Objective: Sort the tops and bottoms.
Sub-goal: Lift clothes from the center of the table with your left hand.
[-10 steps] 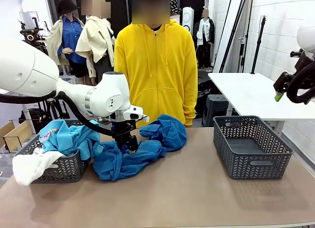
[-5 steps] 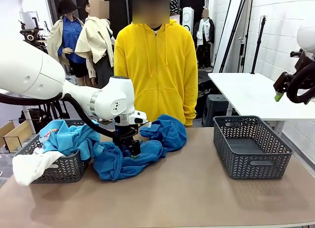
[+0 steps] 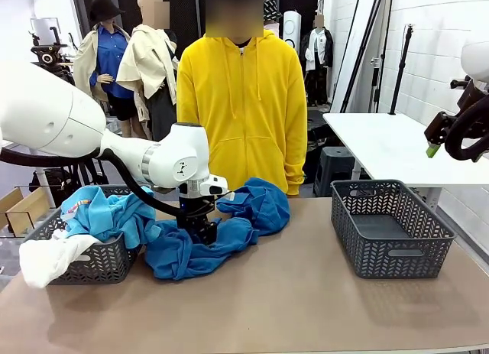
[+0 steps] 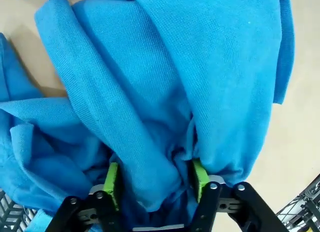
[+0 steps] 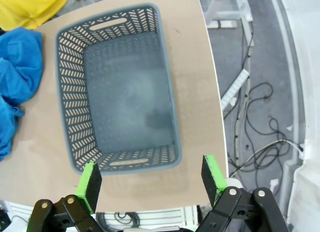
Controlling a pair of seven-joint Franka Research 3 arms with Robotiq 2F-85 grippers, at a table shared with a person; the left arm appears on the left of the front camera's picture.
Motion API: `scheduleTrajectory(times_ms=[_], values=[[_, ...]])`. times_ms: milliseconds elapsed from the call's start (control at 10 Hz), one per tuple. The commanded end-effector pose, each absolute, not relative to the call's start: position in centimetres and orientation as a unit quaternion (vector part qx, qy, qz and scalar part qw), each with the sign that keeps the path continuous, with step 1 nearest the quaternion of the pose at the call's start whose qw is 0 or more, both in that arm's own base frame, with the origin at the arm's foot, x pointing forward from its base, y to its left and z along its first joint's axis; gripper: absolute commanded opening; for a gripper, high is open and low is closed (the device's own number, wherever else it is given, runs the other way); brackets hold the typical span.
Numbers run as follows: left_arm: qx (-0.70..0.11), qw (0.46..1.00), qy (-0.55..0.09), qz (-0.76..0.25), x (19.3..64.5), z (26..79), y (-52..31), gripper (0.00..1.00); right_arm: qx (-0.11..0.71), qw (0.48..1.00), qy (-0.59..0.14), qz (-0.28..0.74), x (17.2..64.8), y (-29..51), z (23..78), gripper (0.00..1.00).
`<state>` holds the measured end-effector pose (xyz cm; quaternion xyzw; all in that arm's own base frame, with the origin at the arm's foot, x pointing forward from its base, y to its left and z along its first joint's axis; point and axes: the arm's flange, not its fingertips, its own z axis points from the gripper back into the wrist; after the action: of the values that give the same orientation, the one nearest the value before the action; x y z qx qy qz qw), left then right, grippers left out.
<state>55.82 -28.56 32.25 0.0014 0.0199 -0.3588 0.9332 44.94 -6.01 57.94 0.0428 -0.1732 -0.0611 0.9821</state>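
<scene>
- Workshop room with a tan bench (image 3: 306,300) running across the near side; a person (image 3: 241,102) in a yellow hoodie stands at its far edge, about the middle.
- A white table (image 3: 382,144) stands beyond the bench on the far right.
- Blue cloth (image 3: 256,209) lies heaped on the bench, left of centre, right in front of the person. It spreads from the left basket (image 3: 99,266) towards the middle and touches that basket's right side.
- The left basket, dark grey with slotted walls, sits at the bench's left end. A light-blue garment (image 3: 107,212) is piled in it and spills over the rim. A white garment (image 3: 50,258) hangs over its near left corner.
- The right basket (image 3: 390,243), the same sort, sits at the bench's right end, well apart from the blue cloth. From above its floor shows bare.
- The left gripper (image 3: 205,233) points straight down into the middle of the blue heap, its arm reaching in from the left.
- Seen from its wrist, the left fingers (image 4: 112,184) are closing on a thick fold of the blue cloth. The fabric bunches and creases between the two green pads and is not yet squeezed.
- The right gripper (image 5: 152,178) hangs high at the far right, off the bench, holding nothing.
- The right fingers (image 5: 91,184) stand wide apart, and the right basket lies below them.
</scene>
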Motion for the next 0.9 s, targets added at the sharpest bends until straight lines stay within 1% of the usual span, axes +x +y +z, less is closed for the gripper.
scheduleTrajectory(times_ms=[0, 100, 800], values=[[0.004, 0.935, 0.026, -0.353, 55.9, 32.0, -28.9, 0.12, 0.033, 0.982, -0.17, -0.07, 44.7, -5.8, 57.9, 1.0], [0.001, 0.935, 0.027, -0.355, 55.9, 32.1, -28.9, 0.0, 0.033, 0.982, -0.17, -0.07, 44.7, -5.8, 57.9, 1.0], [-0.026, 0.931, 0.028, -0.364, 55.5, 33.3, -29.1, 0.0, 0.033, 0.982, -0.17, -0.07, 44.7, -5.8, 57.9, 1.0]])
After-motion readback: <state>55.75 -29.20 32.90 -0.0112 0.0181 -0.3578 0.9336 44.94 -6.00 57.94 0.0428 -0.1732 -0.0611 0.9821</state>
